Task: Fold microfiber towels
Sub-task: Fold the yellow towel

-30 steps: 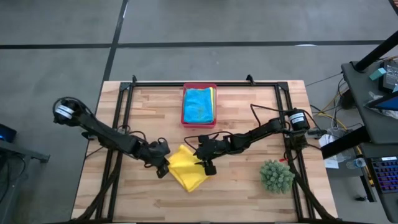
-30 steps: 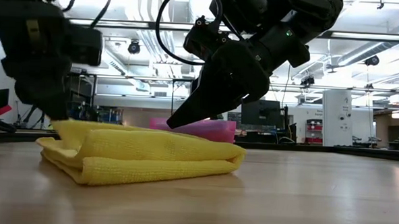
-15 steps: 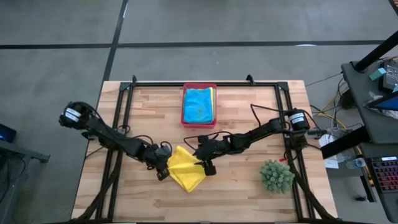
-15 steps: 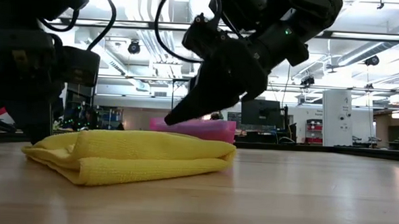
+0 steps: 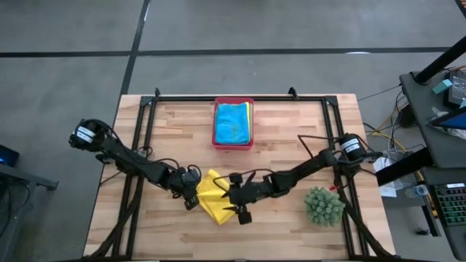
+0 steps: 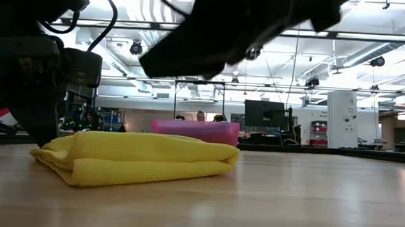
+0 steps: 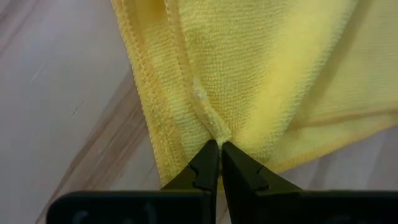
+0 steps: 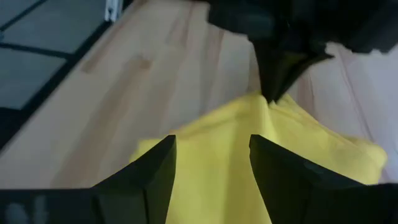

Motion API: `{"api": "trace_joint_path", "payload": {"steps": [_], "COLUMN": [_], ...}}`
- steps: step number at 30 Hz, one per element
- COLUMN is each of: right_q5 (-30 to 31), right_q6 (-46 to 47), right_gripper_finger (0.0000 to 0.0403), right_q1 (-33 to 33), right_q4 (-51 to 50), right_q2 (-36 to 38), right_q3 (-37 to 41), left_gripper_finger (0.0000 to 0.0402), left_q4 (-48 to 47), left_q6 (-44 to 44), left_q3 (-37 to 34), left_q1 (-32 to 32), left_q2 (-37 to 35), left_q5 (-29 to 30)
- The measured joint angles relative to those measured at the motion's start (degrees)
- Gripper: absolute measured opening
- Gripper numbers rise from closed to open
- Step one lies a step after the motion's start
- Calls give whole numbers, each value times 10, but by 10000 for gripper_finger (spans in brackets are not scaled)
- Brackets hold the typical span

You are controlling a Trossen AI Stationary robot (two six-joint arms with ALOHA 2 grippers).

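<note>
high: folded soft yellow microfiber towel (image 5: 210,196) sits near the pink plastic tray (image 5: 234,140) | low: right gripper (image 6: 191,48) hovers over towel | left wrist: left gripper (image 7: 220,163) pinches towel's edge | right wrist: fingers (image 8: 152,171) spread wide above towel

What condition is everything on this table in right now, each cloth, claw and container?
Yellow microfiber towel: folded, lying on the wooden table.
Left claw: shut, pinching the yellow towel's edge.
Right claw: open, hovering over the yellow towel.
Pink plastic tray: holding stacked folded towels, turquoise blue towel on top.
Spiky green plant: standing untouched near the right arm.
</note>
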State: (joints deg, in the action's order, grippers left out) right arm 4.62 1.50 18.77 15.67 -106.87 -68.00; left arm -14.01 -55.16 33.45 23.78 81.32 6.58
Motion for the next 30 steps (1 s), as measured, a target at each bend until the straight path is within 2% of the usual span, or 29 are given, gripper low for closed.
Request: {"api": "trace_joint_path", "payload": {"steps": [3, 10, 17, 22, 30], "right_q5": [32, 47, 52, 97, 145], "right_q6": [11, 37, 92, 130, 142], "right_gripper_finger": [194, 194, 194, 194, 194], "right_q1": [23, 61, 80, 93, 111], "right_q4": [1, 0, -22, -20, -4], "right_q2": [0, 0, 0, -2, -59], "right_q3": [-14, -31, -10, 9, -21], "left_gripper_finger": [2, 2, 2, 2, 2], "left_q4": [5, 49, 70, 83, 96], "left_q6": [-2, -31, -51, -61, -61], "left_q3": [0, -1, -1, -2, -1], "left_q1": [0, 12, 26, 38, 40], "left_q2": [0, 1, 1, 1, 24], "left_q5": [2, 4, 16, 32, 40]}}
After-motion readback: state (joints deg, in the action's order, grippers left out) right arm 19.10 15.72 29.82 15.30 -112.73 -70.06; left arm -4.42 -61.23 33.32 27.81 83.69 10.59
